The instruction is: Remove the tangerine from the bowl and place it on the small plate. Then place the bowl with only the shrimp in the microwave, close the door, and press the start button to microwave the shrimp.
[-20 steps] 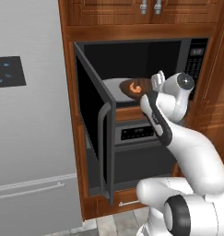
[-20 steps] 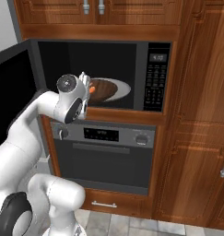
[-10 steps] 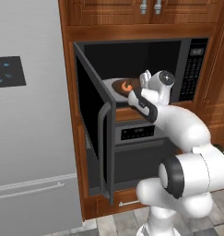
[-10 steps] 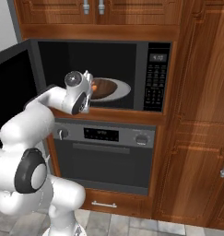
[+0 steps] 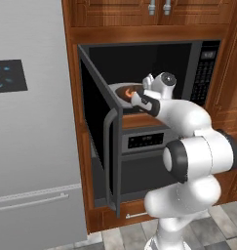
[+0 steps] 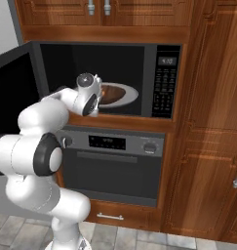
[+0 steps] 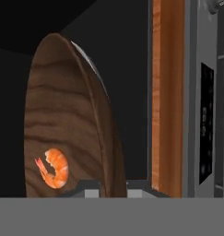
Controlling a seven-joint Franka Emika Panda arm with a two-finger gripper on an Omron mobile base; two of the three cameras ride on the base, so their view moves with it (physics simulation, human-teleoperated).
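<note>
Arm reached further into microwave (image 6: pixel 154 53) since earlier; fingers (image 5: pixel 134 99) clamped on bowl (image 7: pixel 62 133) rim, shrimp (image 7: pixel 53 168) inside, door (image 5: pixel 98 141) open.

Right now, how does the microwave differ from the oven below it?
The microwave has its door swung wide open; the oven is shut. The microwave's cavity holds the wooden bowl with the shrimp, with the gripper shut at the bowl's rim; the oven's inside is hidden. The microwave's keypad runs down its right side; the oven's panel runs across its top. Both are dark and set into the same wooden cabinet.
</note>
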